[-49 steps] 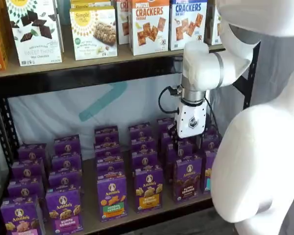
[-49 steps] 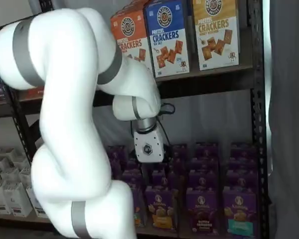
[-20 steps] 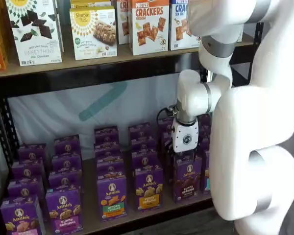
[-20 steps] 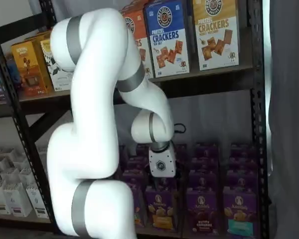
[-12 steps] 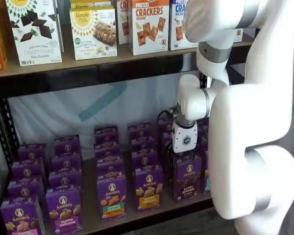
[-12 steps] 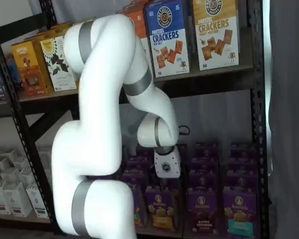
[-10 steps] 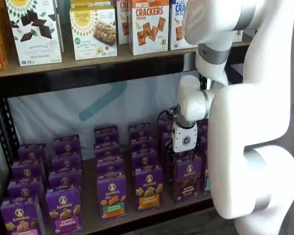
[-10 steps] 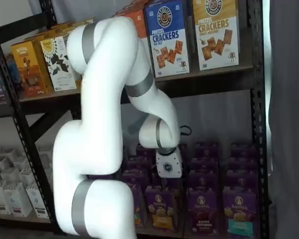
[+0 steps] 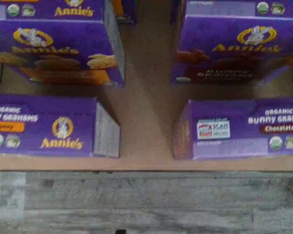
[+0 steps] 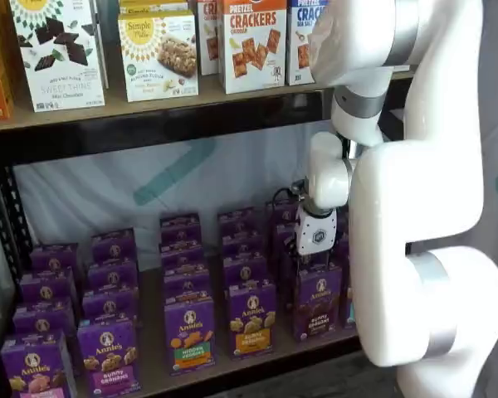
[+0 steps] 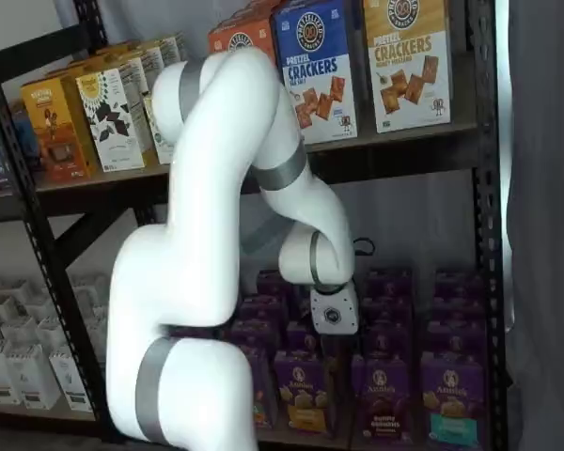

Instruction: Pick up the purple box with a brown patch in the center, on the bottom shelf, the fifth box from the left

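Note:
The purple box (image 10: 318, 303) with the brown patch stands at the front of the bottom shelf (image 10: 152, 348), right of the middle; it also shows in a shelf view (image 11: 381, 401). My gripper (image 10: 311, 264) hangs just above and behind its top, at the left of its column. In a shelf view the gripper (image 11: 333, 340) sits between the orange-patch column and the brown-patch column. Its dark fingers blend into the boxes, so no gap can be judged. The wrist view shows the purple box's top (image 9: 239, 129) marked "Chocolate" at the shelf's front edge.
An orange-patch purple carton (image 10: 251, 320) stands left of the purple box and a teal-patch one (image 11: 448, 402) right of it. More purple cartons fill the rows behind. Cracker boxes (image 10: 252, 43) line the upper shelf. A black frame post (image 11: 489, 235) stands at the right. My white arm (image 10: 415, 207) fills the right side.
The gripper has come down and to the right, from above the rear rows to just over the front brown-patch carton's column. The arm's upper links have swung right.

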### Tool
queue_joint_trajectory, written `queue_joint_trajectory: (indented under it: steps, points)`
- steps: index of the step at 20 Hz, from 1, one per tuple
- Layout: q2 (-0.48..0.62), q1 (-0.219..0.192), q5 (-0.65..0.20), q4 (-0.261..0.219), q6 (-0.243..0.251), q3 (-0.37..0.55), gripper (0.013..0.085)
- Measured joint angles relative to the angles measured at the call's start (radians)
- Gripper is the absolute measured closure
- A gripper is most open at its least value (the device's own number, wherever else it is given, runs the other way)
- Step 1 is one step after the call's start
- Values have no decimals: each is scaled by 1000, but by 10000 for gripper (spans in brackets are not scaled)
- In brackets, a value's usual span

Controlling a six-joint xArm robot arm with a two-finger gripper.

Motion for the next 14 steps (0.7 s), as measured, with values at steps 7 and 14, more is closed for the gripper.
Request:
queue_joint_trajectory:
  steps: [7,14]
  points:
    - [102,-13,2,87,-97,-113,130]
    - [172,-22,19,85,-104,-201,130]
